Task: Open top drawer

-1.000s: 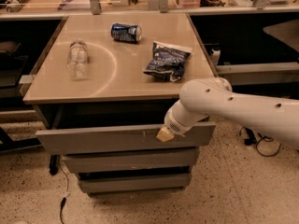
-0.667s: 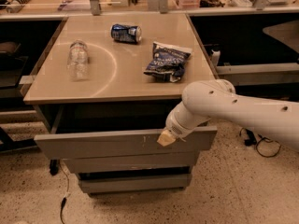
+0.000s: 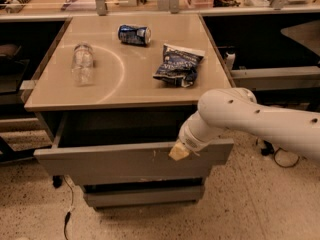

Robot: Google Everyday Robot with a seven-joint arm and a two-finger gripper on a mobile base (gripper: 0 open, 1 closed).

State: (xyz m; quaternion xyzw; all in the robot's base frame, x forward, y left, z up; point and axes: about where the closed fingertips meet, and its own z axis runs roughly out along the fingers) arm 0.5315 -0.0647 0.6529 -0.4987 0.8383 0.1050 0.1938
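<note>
The top drawer (image 3: pixel 115 163) is a wide grey handleless front with small pale scratches right of centre. It stands pulled out from under the tabletop, and its dark interior shows behind the front. My gripper (image 3: pixel 179 151) sits at the drawer front's upper edge, right of centre. Its pale tip rests against the top lip. My white arm (image 3: pixel 260 121) reaches in from the right.
A lower grey drawer front (image 3: pixel 142 196) sits beneath. On the beige tabletop (image 3: pixel 125 79) lie a clear plastic bottle (image 3: pixel 82 61), a blue can (image 3: pixel 134 34) and a dark snack bag (image 3: pixel 179 65). Dark shelving flanks both sides. Cables lie on the speckled floor.
The top drawer has slid further out toward the camera, and my gripper has moved with its front edge.
</note>
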